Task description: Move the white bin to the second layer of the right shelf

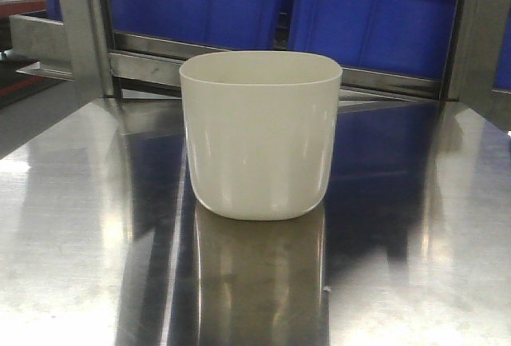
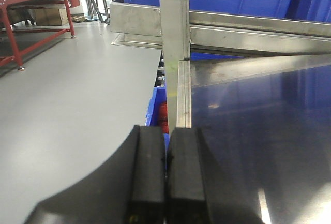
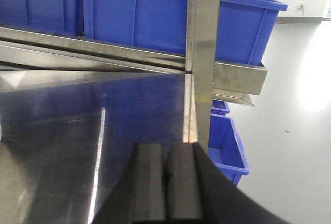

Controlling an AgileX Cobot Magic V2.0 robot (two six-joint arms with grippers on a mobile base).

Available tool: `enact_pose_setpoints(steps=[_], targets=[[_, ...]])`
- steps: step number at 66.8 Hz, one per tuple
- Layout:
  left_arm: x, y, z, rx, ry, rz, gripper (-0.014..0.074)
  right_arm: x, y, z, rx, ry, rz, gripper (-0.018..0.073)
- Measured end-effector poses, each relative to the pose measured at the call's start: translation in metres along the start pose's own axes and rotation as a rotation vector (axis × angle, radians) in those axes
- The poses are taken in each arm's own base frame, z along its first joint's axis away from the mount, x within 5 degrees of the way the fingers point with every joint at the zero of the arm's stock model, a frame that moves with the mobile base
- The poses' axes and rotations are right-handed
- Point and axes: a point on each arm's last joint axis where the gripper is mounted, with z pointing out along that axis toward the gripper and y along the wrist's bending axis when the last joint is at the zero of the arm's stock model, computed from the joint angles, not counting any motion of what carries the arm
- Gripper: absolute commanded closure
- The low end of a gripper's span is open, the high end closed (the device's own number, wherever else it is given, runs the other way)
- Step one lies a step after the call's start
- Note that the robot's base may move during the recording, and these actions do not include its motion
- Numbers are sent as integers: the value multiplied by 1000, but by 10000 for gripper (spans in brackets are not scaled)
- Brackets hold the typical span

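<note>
Mirror-bright steel tabletop [image 1: 72, 234], large blue plastic crates [image 1: 375, 18] racked behind. Glossy cream-white rounded-square plastic bin [image 1: 261, 134] upright mid-table, I judge inboard of both grippers. Empty left gripper [image 2: 165, 177], pads together, at table's left edge; right gripper [image 3: 166, 182] likewise at right edge. I reckon they flank bin ready to reach.

Cream-white bin [image 1: 259, 134], silvery mirror-like tabletop [image 1: 72, 226], blue crates [image 1: 359, 18] (fingers [image 2: 147, 177] are black).
</note>
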Motion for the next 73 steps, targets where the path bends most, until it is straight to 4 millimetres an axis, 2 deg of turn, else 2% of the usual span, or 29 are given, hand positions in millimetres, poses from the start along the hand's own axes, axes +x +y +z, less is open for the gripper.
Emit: enact_pose_setpoints(steps=[34, 43, 55, 60, 73], targets=[[0, 0, 0, 0, 0, 0, 512, 0, 0, 0, 0, 0, 0, 505], [0, 0, 0, 0, 0, 0, 512, -1, 1, -1, -3, 51, 0, 505], [0, 0, 0, 0, 0, 0, 512, -27, 3, -7, -11, 66, -6, 505], [0, 0, 0, 0, 0, 0, 512, -37, 4, -6, -14, 128, -13, 505], [0, 0, 0, 0, 0, 0, 512, -57, 5, 12, -16, 271, -40, 505]])
